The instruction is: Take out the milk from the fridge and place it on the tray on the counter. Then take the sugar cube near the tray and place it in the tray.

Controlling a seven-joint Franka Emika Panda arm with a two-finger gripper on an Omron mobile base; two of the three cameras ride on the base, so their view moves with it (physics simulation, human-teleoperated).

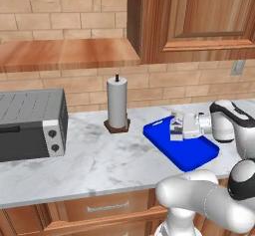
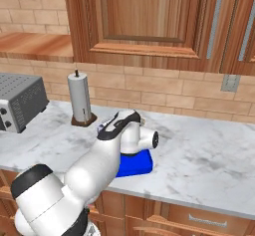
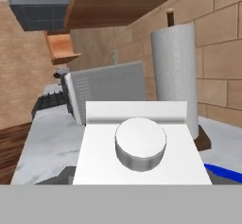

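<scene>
The milk (image 1: 174, 126), a small white carton with blue-grey markings, sits between the fingers of my gripper (image 1: 178, 127), which is shut on it. The hand reaches in level from the right, over the far half of the blue tray (image 1: 191, 154) on the marble counter (image 1: 99, 160). I cannot tell whether the carton touches the tray. In the hand view the milk's white gable and round cap (image 3: 141, 144) are close up and hide the fingertips. In the right base view my arm covers most of the tray (image 2: 135, 165). The sugar cube and the fridge are out of view.
A tall paper-towel roll (image 1: 117, 103) stands on a brown base just left of the tray, ahead of the hand (image 3: 174, 72). A grey toaster oven (image 1: 31, 125) sits at the counter's left end. Wooden wall cabinets (image 1: 199, 16) hang above, over a brick backsplash.
</scene>
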